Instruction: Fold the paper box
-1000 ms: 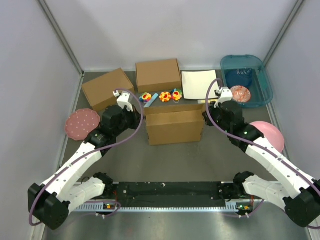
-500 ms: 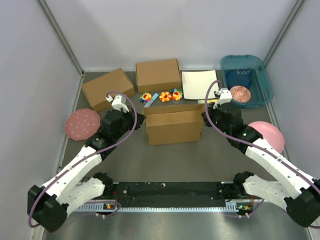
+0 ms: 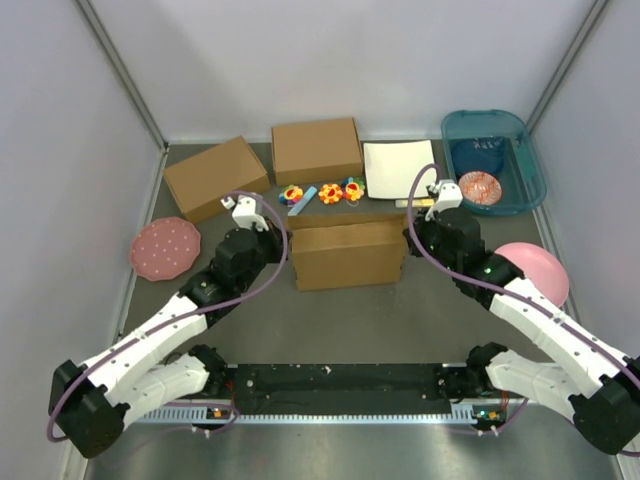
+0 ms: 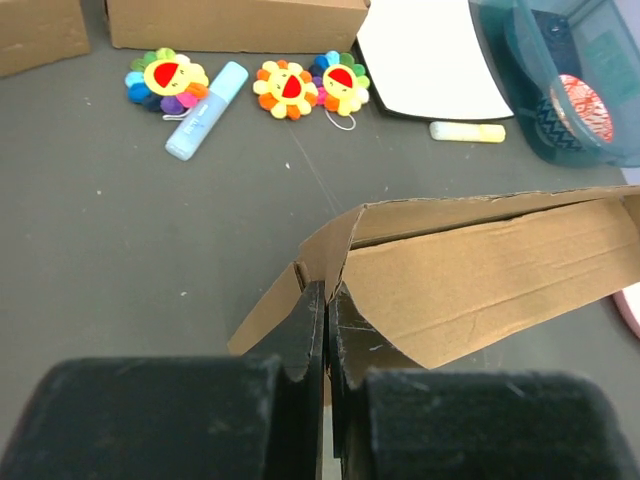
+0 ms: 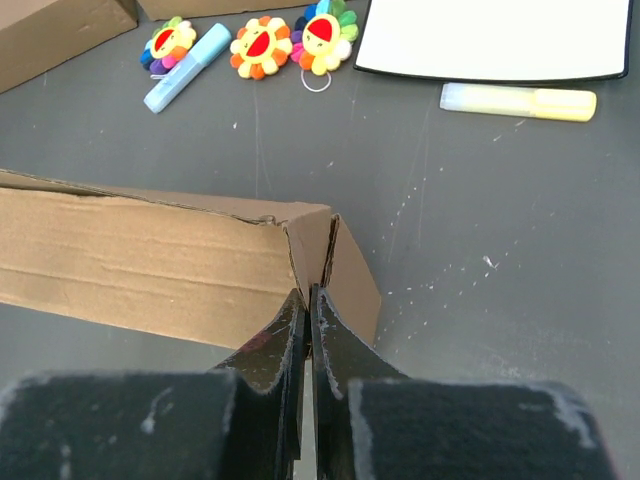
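Observation:
The paper box (image 3: 348,255) is a brown cardboard mailer standing mid-table, partly formed, with a long panel and folded end flaps. My left gripper (image 3: 284,243) is at its left end. In the left wrist view this gripper (image 4: 327,292) is shut, its tips touching the corner where an end flap meets the long panel (image 4: 480,270). My right gripper (image 3: 409,236) is at the box's right end. Seen from the right wrist, it (image 5: 309,292) is shut too, tips against the seam of the end flaps (image 5: 340,265). Each pair of fingers pinches a cardboard end flap.
Two ready-made cardboard boxes (image 3: 215,177) (image 3: 316,150) and a white sheet (image 3: 398,168) line the back. Flower toys (image 3: 325,192), a blue marker (image 3: 303,198) and a yellow marker (image 5: 515,100) lie behind the box. A teal bin (image 3: 520,135), pink plate (image 3: 163,247) and pink bowl (image 3: 540,268) flank it.
The left arm has only turned its gripper a little in place at the box's left end. The right arm has shifted only slightly. The box has stayed put.

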`<state>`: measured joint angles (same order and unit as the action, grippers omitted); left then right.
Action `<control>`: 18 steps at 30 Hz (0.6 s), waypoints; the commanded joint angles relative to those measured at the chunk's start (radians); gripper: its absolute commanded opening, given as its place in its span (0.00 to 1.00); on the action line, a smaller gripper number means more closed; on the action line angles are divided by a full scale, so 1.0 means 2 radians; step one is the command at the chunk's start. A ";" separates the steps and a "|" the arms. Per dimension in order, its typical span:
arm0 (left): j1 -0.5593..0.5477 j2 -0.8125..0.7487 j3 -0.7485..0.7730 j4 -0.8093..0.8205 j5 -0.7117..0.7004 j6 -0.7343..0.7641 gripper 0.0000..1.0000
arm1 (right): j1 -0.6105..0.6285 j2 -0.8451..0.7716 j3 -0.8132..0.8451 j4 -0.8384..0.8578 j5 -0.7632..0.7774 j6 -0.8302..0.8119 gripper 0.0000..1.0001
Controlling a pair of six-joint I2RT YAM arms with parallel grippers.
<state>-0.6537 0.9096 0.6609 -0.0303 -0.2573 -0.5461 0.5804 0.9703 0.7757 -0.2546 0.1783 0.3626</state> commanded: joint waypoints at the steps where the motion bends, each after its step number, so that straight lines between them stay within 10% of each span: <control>1: -0.027 -0.007 -0.001 -0.006 -0.076 0.025 0.00 | 0.012 0.016 -0.024 -0.087 -0.018 0.007 0.00; 18: -0.114 0.029 -0.017 -0.012 -0.186 0.002 0.00 | 0.013 0.003 -0.027 -0.089 -0.016 0.010 0.00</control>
<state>-0.8528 0.9409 0.6601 -0.0238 -0.5957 -0.5079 0.5854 0.9577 0.7723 -0.2630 0.1799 0.3630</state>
